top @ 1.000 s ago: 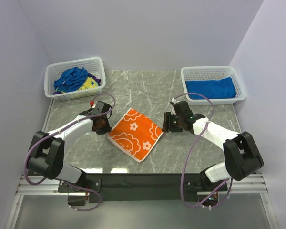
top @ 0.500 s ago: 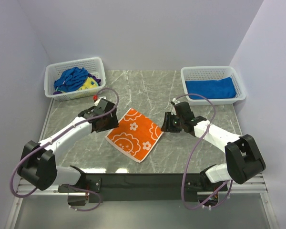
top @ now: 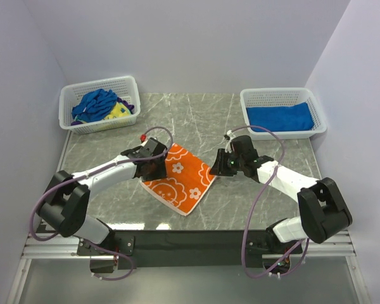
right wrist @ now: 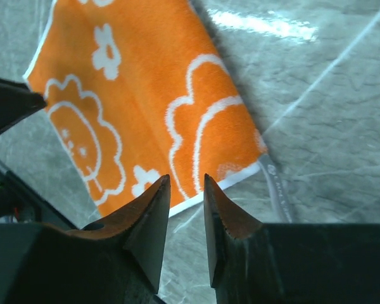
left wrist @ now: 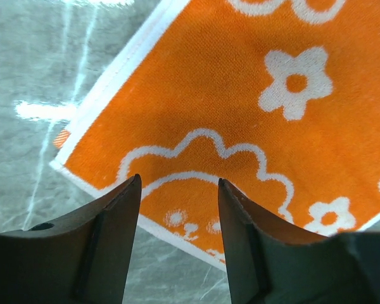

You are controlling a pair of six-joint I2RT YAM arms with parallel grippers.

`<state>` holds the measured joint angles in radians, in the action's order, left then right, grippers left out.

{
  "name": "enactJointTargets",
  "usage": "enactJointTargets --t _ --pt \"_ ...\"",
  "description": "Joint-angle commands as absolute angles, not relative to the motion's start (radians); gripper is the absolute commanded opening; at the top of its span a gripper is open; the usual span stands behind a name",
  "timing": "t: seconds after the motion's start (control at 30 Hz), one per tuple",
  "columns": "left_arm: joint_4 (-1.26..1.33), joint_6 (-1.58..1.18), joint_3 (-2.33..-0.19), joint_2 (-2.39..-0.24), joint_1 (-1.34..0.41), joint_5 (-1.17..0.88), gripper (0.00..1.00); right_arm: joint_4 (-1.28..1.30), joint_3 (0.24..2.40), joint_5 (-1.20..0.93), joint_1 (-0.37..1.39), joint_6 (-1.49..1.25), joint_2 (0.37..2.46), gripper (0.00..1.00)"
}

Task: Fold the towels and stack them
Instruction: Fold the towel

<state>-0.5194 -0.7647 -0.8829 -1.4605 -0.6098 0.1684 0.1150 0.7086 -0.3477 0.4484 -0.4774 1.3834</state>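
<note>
1 orange terry towel (top: 183, 178) on veined stone table (top: 196, 114), left end effector (left wrist: 178, 183) spread, right end effector (right wrist: 185, 180) barely parted

At the middle of the grey marbled table (top: 196, 120) we find the orange flower-patterned cloth towel (top: 183, 180) lying flat, turned cornerwise. The left gripper (top: 158, 168) sits over its left corner, and the right gripper (top: 216, 167) is just at its right corner. Behind, at the far left, a white plastic mesh basket (top: 104, 126) holds a heap of blue and yellow towels (top: 100, 104). At the far right, a second white mesh basket (top: 285, 134) holds a folded royal blue towel (top: 280, 117).
</note>
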Motion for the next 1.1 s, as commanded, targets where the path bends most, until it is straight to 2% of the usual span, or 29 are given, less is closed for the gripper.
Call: enactJointTargets --t 0.0,0.3,0.43,0.93,1.07 --pt "-0.479 -0.765 -0.919 -1.485 -0.627 0.156 0.56 0.087 0.776 -0.425 0.469 -0.425 1.414 0.34" --pt "-0.482 -0.752 -0.953 -1.522 -0.63 0.173 0.58 0.155 0.831 -0.397 0.499 -0.37 1.563 0.29" --pt "-0.482 -0.741 -0.951 -1.54 -0.63 0.179 0.58 0.121 0.831 -0.373 0.46 -0.385 1.612 0.25" --pt "-0.466 -0.732 -0.908 -1.618 -0.632 0.17 0.56 0.08 0.894 -0.428 0.246 -0.423 1.796 0.25" --pt "-0.488 -0.745 -0.882 -1.634 -0.63 0.202 0.52 0.071 0.929 -0.454 0.201 -0.445 1.819 0.25"
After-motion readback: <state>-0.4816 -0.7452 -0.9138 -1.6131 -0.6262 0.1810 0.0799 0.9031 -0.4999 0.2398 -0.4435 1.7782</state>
